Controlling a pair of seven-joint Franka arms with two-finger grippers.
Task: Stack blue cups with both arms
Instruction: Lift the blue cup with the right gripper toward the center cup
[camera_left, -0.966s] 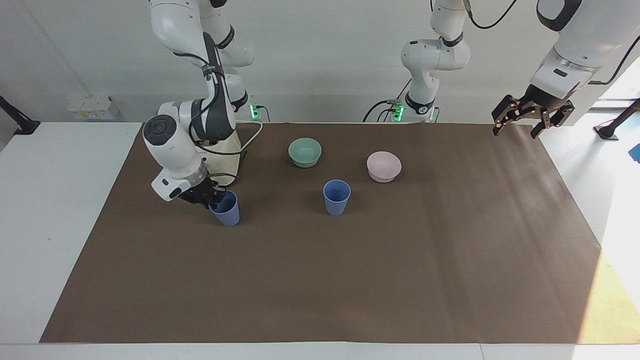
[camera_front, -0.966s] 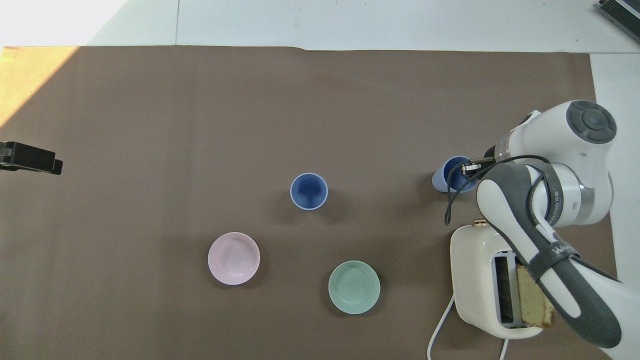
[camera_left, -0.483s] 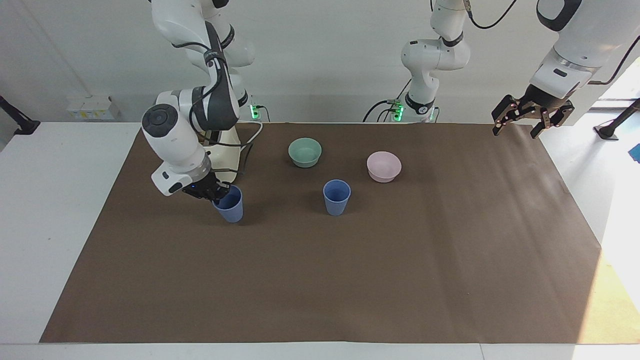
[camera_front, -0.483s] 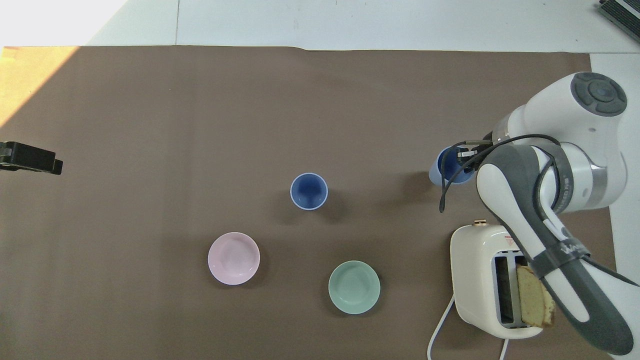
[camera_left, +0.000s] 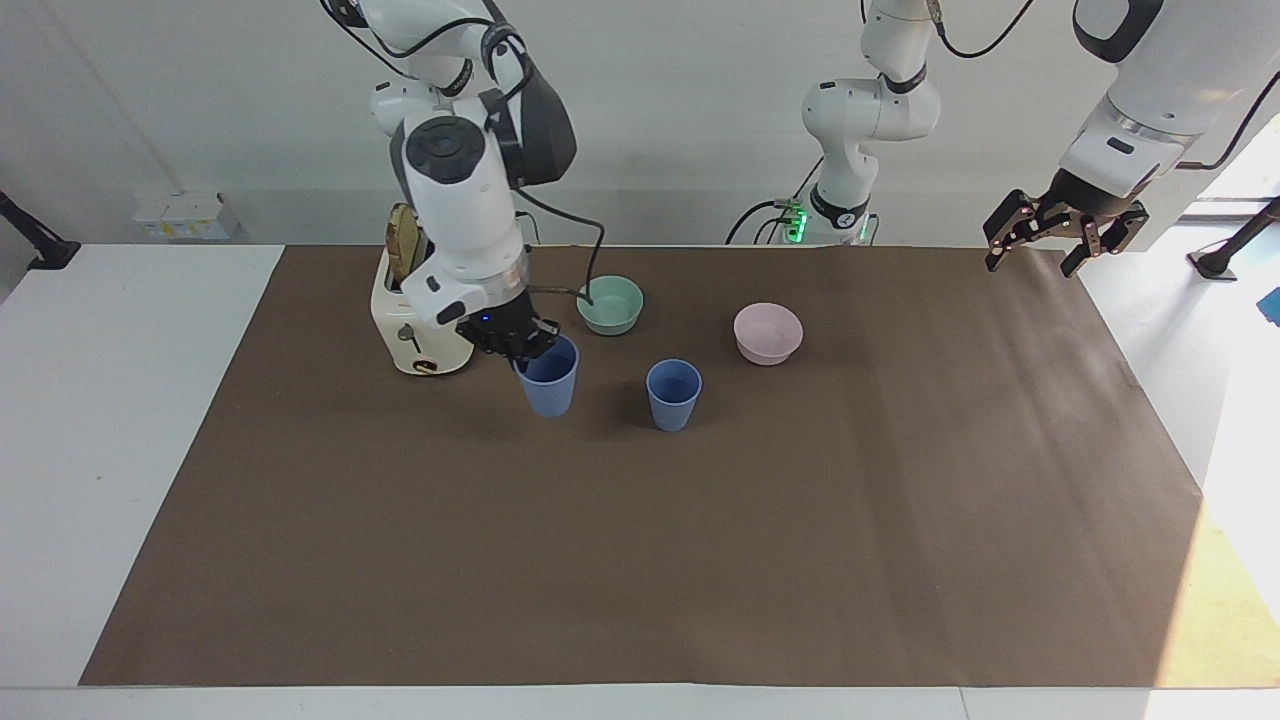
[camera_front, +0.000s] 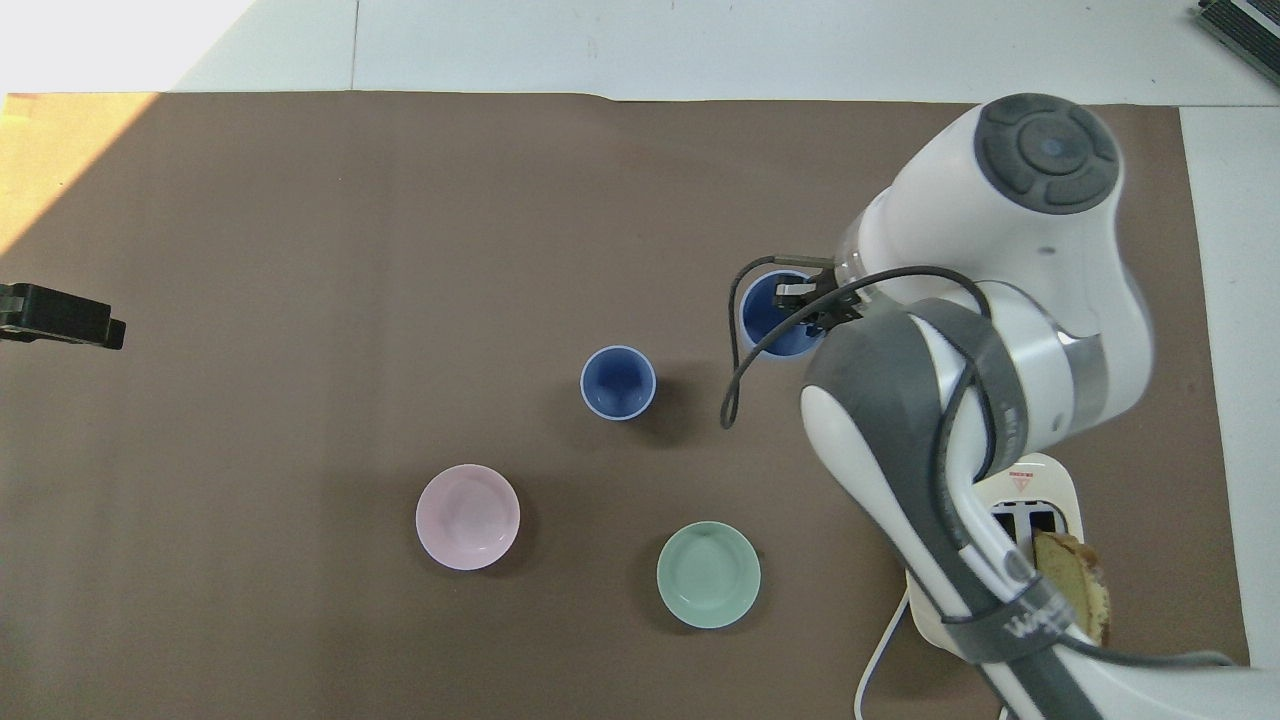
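Note:
One blue cup (camera_left: 673, 394) stands upright on the brown mat (camera_left: 640, 560) near its middle; it also shows in the overhead view (camera_front: 618, 382). My right gripper (camera_left: 520, 345) is shut on the rim of the second blue cup (camera_left: 548, 386) and holds it upright well above the mat, beside the standing cup toward the right arm's end. In the overhead view the right gripper (camera_front: 805, 300) partly covers that cup (camera_front: 768, 318). My left gripper (camera_left: 1062, 238) waits open and empty over the mat's corner at the left arm's end, and shows in the overhead view (camera_front: 60, 322).
A cream toaster (camera_left: 415, 325) with a bread slice stands near the right arm's base, mostly hidden under the arm in the overhead view (camera_front: 1040, 520). A teal bowl (camera_left: 610, 304) and a pink bowl (camera_left: 767, 332) sit nearer to the robots than the standing cup.
My right gripper has lifted its blue cup off the mat and carried it from beside the toaster toward the standing cup. The left arm has not moved.

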